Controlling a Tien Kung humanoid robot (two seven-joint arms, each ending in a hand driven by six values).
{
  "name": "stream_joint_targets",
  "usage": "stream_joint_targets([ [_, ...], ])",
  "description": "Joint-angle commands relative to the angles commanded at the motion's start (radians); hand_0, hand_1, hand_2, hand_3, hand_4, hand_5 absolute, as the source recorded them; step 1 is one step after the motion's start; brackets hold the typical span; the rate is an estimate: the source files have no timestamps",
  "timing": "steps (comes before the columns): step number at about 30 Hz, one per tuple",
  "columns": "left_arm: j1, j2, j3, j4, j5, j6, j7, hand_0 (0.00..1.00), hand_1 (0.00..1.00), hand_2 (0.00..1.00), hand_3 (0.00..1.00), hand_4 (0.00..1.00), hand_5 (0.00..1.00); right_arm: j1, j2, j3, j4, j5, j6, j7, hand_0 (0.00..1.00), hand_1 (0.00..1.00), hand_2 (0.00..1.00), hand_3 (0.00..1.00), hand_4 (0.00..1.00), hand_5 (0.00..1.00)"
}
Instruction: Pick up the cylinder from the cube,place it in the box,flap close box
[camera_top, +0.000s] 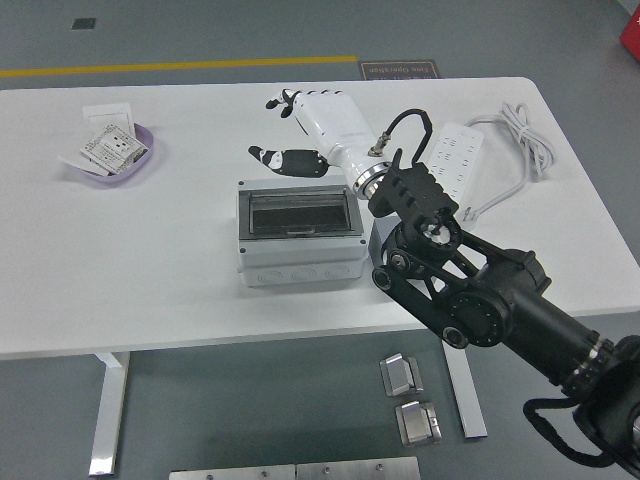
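So the right hand (300, 135) hovered just behind the box (298, 236), fingers loosely spread, holding nothing. Box flap looked already shut flat. Couldn't spot the cylinder anywhere, probably inside. Flap seemed light, stiff plastic; I'd press its front edge.

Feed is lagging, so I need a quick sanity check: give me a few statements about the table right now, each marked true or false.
1. The box has its flap shut. True.
2. The right hand grips a cylinder. False: it is open and holds nothing.
3. The power strip lies right of the box. True.
4. The purple bowl sits on top of the box. False: it stands on the table, far left.
5. The right hand hangs beyond the box's far edge. True.
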Motion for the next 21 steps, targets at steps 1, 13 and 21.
stream_joint_targets([
  [1,0.000,-0.001,0.001,0.000,-0.002,0.001,0.000,0.690,0.685,0.611,0.709,0.706,0.442,-0.001,-0.021,0.003,0.008,-0.001,-0.002,0.005,0.696,0.654,0.670,0.728,0.827,0.649],
  [13,-0.003,-0.009,0.013,0.000,-0.022,0.002,-0.002,0.690,0.685,0.611,0.709,0.705,0.442,-0.028,-0.250,0.017,0.071,0.032,-0.035,0.037,0.696,0.649,0.668,0.727,0.826,0.647],
  [21,-0.003,-0.011,0.008,0.000,-0.016,0.003,-0.001,0.690,0.685,0.611,0.710,0.706,0.442,-0.037,-0.284,0.076,0.017,0.027,-0.050,0.046,0.675,0.647,0.663,0.722,0.829,0.654],
])
